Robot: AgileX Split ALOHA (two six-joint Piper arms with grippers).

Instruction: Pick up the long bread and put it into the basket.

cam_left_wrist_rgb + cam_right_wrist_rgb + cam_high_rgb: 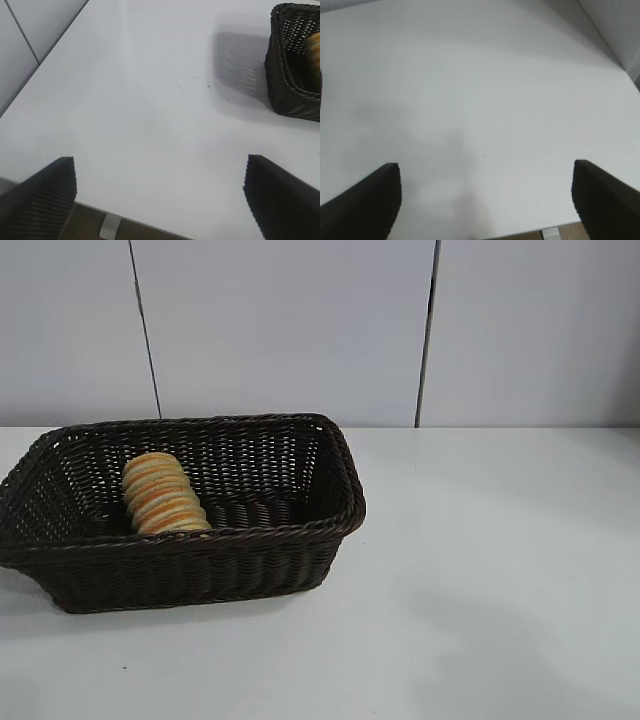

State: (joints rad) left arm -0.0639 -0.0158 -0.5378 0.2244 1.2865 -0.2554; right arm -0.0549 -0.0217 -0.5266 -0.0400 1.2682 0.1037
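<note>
The long bread [162,495], a tan loaf with orange-brown stripes, lies inside the dark brown wicker basket [250,565] toward its left end, leaning on the inner wall. The basket stands on the left half of the white table. Neither arm shows in the exterior view. In the left wrist view my left gripper [160,192] hangs open over the table's edge with nothing between its fingers; a corner of the basket [285,80] and a sliver of the bread [315,44] show far off. My right gripper [487,197] is open too, above bare table near an edge.
A pale panelled wall [300,330] runs behind the table. The white tabletop [500,570] stretches to the right of the basket. The table's edge [150,225] and a small white bracket [108,227] lie under the left gripper.
</note>
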